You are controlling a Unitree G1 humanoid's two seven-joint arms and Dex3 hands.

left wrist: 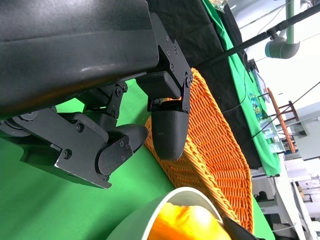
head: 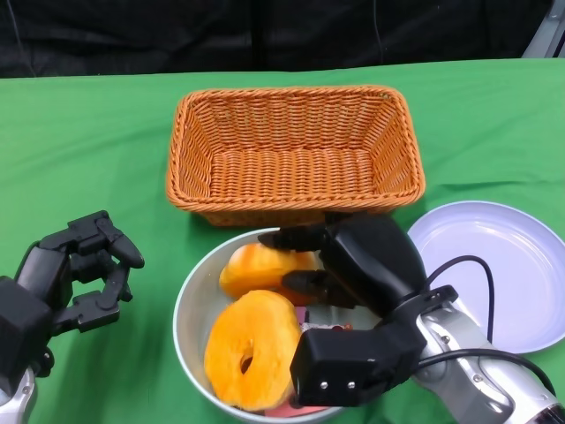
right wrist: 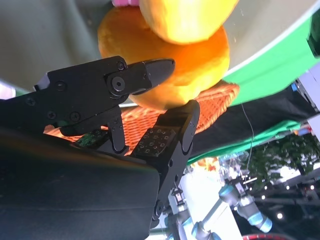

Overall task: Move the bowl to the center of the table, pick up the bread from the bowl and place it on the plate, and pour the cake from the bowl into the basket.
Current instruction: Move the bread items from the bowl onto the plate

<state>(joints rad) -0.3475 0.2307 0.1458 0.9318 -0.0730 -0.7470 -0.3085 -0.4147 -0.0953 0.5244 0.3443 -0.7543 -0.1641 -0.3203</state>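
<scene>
Table: green cloth (head: 88, 150) under everything, with a black backdrop behind its far edge.
Basket: the orange wicker basket (head: 294, 152) stands just beyond the bowl, its long axis running across my view, open side up; its near wall sits close behind the bowl's far rim.
Plate: the pale lilac plate (head: 494, 265) lies flat to my right of the bowl, partly behind my right forearm and its black cable.
Bowl: the grey-white bowl (head: 190, 305) sits near the table's middle, straight in front of me, between my two hands.
Bread: the ring-shaped orange bread (head: 252, 346) leans in the bowl's near half, its hole facing roughly toward me and to my left.
Cake: a smaller yellow-orange piece, the cake (head: 256, 268), lies in the bowl's far half, its long axis across the bowl, one end under my right fingers.
Right hand: my right hand (head: 331, 265) reaches over the bowl from the right, fingers parted around the cake's end; in the right wrist view the fingertips (right wrist: 159, 67) sit at an orange surface, but I cannot tell whether they actually grip it.
Left hand: my left hand (head: 88, 269) hovers over the cloth to the left of the bowl, apart from it, fingers loosely curled with a gap between them and nothing in them.
</scene>
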